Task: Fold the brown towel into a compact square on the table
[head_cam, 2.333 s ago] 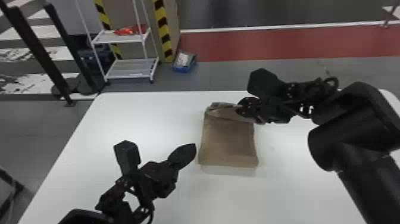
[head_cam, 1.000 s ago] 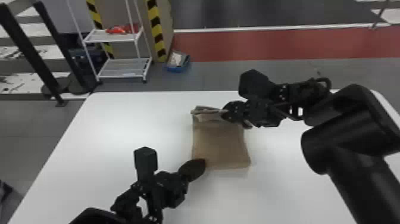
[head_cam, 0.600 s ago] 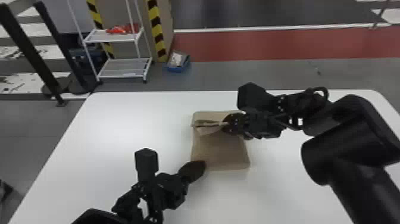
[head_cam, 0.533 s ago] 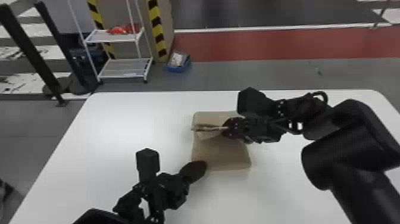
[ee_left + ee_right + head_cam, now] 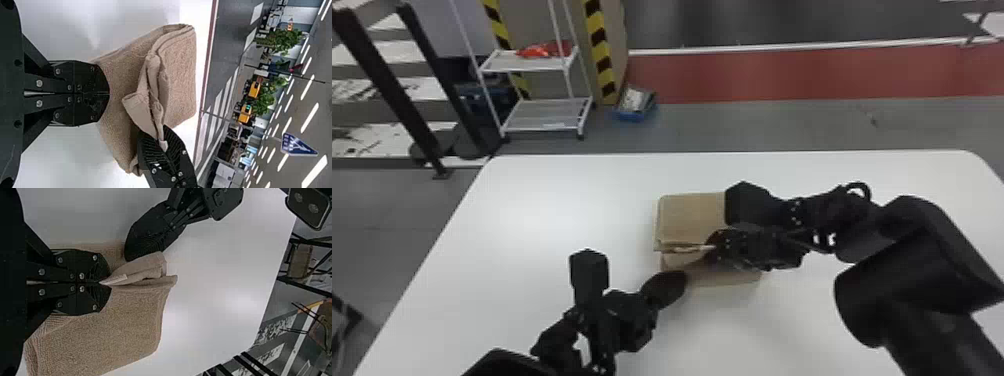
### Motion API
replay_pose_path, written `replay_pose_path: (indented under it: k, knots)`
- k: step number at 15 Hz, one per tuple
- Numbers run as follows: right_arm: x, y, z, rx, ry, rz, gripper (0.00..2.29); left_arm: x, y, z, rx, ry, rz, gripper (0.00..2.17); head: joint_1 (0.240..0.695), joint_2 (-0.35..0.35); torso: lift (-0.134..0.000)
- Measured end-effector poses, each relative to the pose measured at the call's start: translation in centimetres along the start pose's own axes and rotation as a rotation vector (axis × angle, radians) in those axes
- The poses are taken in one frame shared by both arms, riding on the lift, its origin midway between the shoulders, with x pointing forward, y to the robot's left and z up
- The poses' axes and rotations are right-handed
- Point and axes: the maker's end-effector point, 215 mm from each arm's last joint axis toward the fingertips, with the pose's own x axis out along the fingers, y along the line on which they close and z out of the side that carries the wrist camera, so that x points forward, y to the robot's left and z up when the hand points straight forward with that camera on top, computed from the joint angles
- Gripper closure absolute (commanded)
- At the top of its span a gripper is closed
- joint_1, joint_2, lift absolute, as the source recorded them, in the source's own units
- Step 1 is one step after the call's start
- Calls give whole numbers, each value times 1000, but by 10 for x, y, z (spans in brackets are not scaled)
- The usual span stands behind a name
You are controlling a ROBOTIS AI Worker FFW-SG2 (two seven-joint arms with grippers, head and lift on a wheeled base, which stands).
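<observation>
the right gripper [image 5: 713,249] is pinching the brown towel [image 5: 688,215] on the table [image 5: 542,210]. the left gripper [image 5: 681,282] is meeting its near edge, fingers together.

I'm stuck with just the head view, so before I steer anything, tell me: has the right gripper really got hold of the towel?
Observer: Yes. In the right wrist view, an edge of the brown towel is pinched between the closed fingertips of the right gripper.
Operator: And the left gripper's fingers, together or apart?
Observer: Together. The left wrist view shows the left gripper shut, its tips over the towel.
Operator: Are the folded layers neat?
Observer: No, in the left wrist view a loose flap juts out from the stacked edges.
</observation>
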Motion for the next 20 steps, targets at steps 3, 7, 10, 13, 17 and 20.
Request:
replay_pose_path:
  k: [3, 7, 10, 13, 17, 20]
  knots:
    - [-4, -4, -10, 5, 22, -8, 1507, -1, 1, 3, 2, -6, 3, 2064, 695, 104, -123]
    - [-4, -5, -15, 9, 24, -16, 1501, -1, 0, 4, 3, -7, 4, 2064, 695, 94, -123]
    - [2, -1, -17, 18, 15, -6, 1501, 0, -2, 3, 6, -5, 4, 2064, 695, 95, -123]
    - [3, -2, -15, 19, 10, -10, 893, -1, -1, 4, 8, -6, 7, 1926, 695, 99, -123]
    - [0, -5, -14, 29, -1, -26, 46, -2, 1, 10, 12, -20, 10, 1521, 695, 101, -123]
    - [-8, -11, -12, 59, -34, -45, 43, -4, 2, 18, 19, -50, 9, 360, 695, 98, -123]
